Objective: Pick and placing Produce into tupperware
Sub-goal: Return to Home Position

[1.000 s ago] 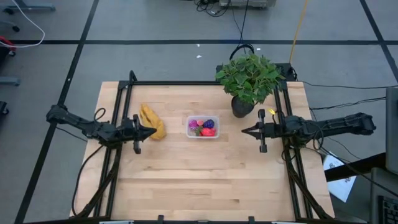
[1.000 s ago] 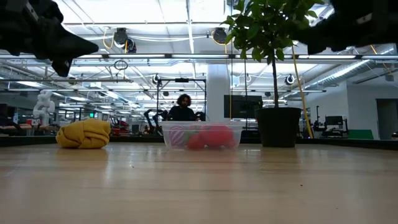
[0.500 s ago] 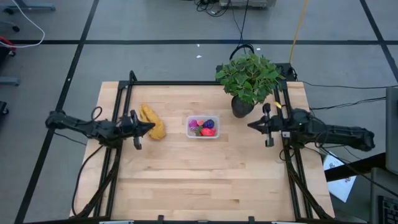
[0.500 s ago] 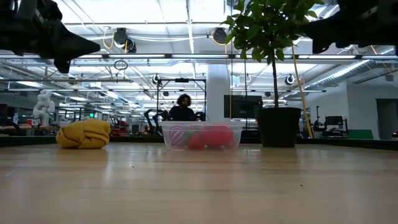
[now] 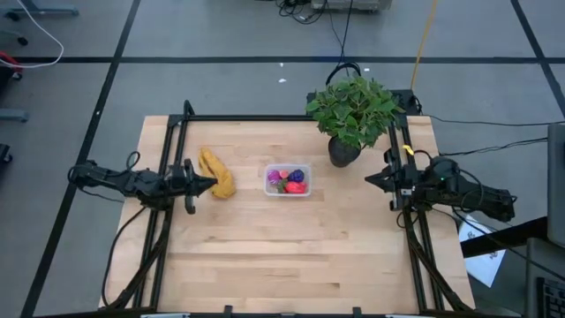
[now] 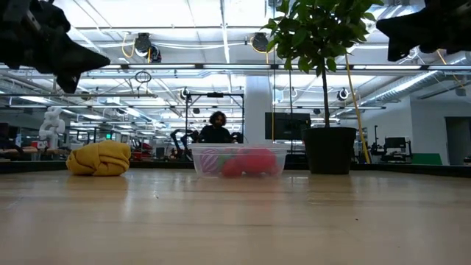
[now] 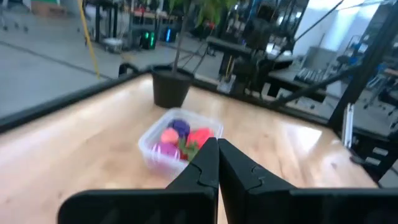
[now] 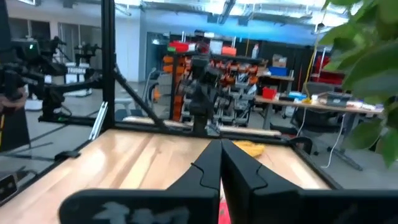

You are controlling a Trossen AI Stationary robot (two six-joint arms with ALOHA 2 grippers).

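The clear tupperware (image 5: 288,180) stands on the table's middle with red, pink and purple produce (image 5: 289,179) inside; it also shows in the low view (image 6: 238,160) and the left wrist view (image 7: 179,140). My left gripper (image 5: 214,184) is shut and empty, raised above the table at its left, pointing toward the box. My right gripper (image 5: 368,179) is shut and empty, raised at the table's right edge, pointing toward the box. Their shut fingertips show in the left wrist view (image 7: 217,144) and the right wrist view (image 8: 221,145).
A yellow cloth (image 5: 217,172) lies left of the box, just beyond my left gripper's tip. A potted green plant (image 5: 351,113) stands at the far right, near my right arm. A black frame (image 5: 177,141) runs along the table's left, far and right edges. A person (image 6: 215,128) shows beyond the table.
My right gripper has drawn back toward the table's right edge, away from the tupperware. My left gripper has drawn back slightly toward the left edge. Both stay shut. The box and produce have kept still.
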